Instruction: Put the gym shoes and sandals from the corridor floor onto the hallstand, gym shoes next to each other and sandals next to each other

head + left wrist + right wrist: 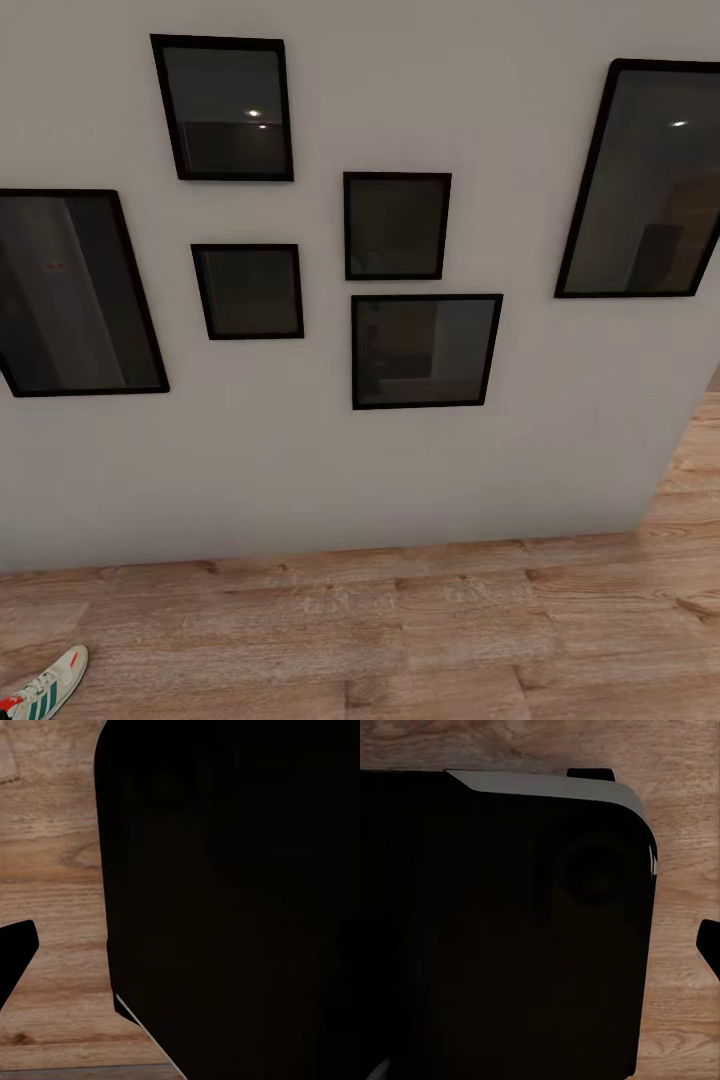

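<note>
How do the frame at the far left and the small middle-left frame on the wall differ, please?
The far-left frame is much larger than the small frame and cut off by the picture's left edge; the small one shows whole. The far-left frame's glass shows a pale reflection, the small one's is uniformly dark. Both have thin black borders and hang on the wall.

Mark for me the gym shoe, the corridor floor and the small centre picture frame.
gym shoe (45, 688): head view, on its laced upper near the toe.
corridor floor (450, 630): head view, on a bare plank.
small centre picture frame (397, 226): head view, on its dark glass.
</note>
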Available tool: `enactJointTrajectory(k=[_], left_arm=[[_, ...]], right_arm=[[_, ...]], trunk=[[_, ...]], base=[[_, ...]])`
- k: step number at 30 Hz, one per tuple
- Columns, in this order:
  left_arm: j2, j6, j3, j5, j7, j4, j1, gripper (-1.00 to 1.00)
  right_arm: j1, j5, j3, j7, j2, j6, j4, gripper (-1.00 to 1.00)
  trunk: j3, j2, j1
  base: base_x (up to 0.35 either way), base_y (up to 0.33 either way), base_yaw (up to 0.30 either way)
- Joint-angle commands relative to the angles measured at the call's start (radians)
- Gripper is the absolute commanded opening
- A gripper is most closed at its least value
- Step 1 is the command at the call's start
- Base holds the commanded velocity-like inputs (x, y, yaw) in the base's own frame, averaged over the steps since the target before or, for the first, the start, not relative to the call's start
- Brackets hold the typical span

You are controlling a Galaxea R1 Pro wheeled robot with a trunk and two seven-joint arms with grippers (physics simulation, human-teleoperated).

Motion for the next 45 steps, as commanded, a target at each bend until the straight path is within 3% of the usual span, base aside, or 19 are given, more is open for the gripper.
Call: enactJointTrajectory(k=[1, 10, 22, 23, 25, 26, 28, 35, 45], left_arm=[[0.000, -0.001, 0.000, 0.000, -0.001, 0.000, 0.000, 1.00], [0.000, -0.003, -0.005, -0.001, 0.000, -0.030, -0.006, 1.00], [0.012, -0.032, -0.006, -0.004, -0.001, -0.098, -0.020, 1.00], [0.013, -0.139, -0.006, -0.004, 0.000, -0.281, -0.023, 1.00], [0.013, -0.204, -0.006, -0.005, 0.002, -0.289, -0.035, 1.00], [0.012, -0.271, -0.007, -0.007, 0.004, -0.296, -0.059, 1.00], [0.012, -0.290, -0.007, -0.009, 0.004, -0.299, -0.078, 1.00], [0.013, -0.305, -0.007, -0.009, 0.005, -0.299, -0.171, 1.00], [0.026, -0.314, -0.001, -0.005, 0.007, -0.287, -0.179, 1.00]], right_arm=[[-0.001, -0.001, -0.001, -0.001, 0.000, -0.001, 0.000, 1.00], [-0.001, 0.000, 0.000, -0.002, -0.006, -0.041, -0.004, 1.00], [-0.002, 0.000, -0.003, -0.003, -0.071, -0.109, -0.054, 1.00], [-0.002, 0.000, -0.003, -0.003, -0.081, -0.315, -0.182, 1.00], [-0.002, 0.000, -0.003, -0.003, -0.088, -0.319, -0.223, 1.00], [-0.002, 0.000, -0.004, -0.003, -0.096, -0.322, -0.283, 1.00], [-0.003, -0.001, -0.005, -0.003, -0.097, -0.322, -0.321, 1.00], [-0.014, -0.002, -0.005, 0.001, -0.099, -0.323, -0.413, 1.00], [-0.018, -0.001, -0.006, -0.001, -0.101, -0.323, -0.419, 1.00]], trunk=[[-0.001, 0.000, 0.000], [-0.001, 0.000, 0.000], [-0.001, 0.000, 0.000], [-0.001, 0.000, 0.000], [-0.001, 0.000, 0.000], [-0.001, 0.000, 0.000], [-0.001, 0.000, 0.000], [-0.001, 0.000, 0.000], [-0.001, 0.000, 0.000]], base=[[0.000, 0.000, 0.000], [0.000, 0.000, 0.000], [0.000, 0.000, 0.000], [0.000, 0.000, 0.000], [0.000, 0.000, 0.000], [0.000, 0.000, 0.000], [0.000, 0.000, 0.000], [0.000, 0.000, 0.000], [0.000, 0.000, -0.038]])
